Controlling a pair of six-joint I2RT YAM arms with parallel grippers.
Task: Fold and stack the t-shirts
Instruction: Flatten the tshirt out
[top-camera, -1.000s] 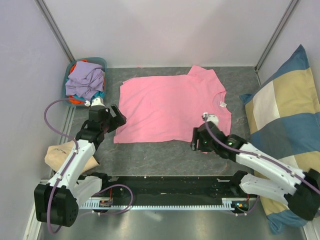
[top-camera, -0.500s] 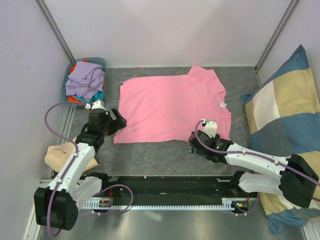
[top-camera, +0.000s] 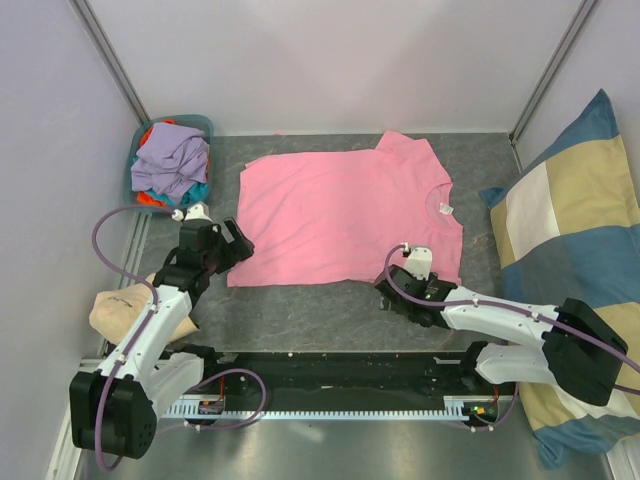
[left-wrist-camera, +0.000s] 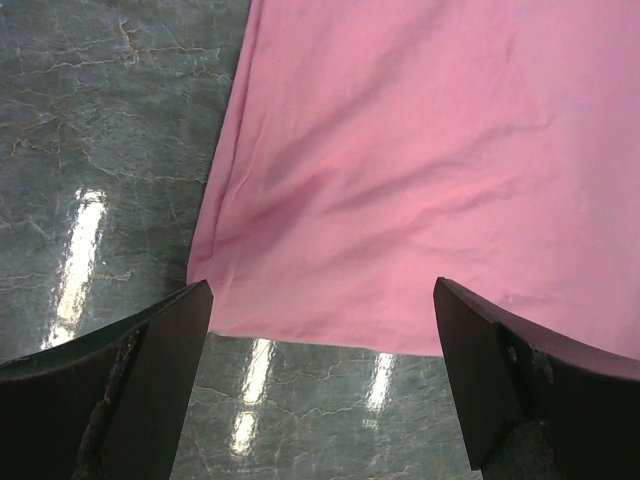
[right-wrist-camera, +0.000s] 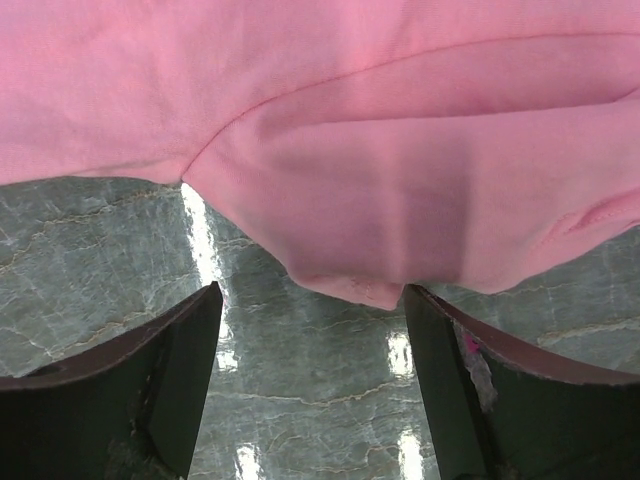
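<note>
The pink t-shirt (top-camera: 340, 215) lies flat on the counter (top-camera: 300, 320), left fingers (left-wrist-camera: 120, 380) spread wide at its hem corner, right fingers (right-wrist-camera: 160, 390) apart at its sleeve, apparently readying a 2-handed fold.

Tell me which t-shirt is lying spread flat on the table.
The pink t-shirt: it alone lies spread out; the other shirts are bunched in the basket.

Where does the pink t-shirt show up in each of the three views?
Top external: pink t-shirt lies spread flat mid-table.
Left wrist: pink t-shirt fills the upper right, with its hem corner at lower left.
Right wrist: pink t-shirt fills the upper half, with a sleeve reaching down at centre.
Shared landmark: the grey marbled tabletop bordering the shirt's near edge.
</note>
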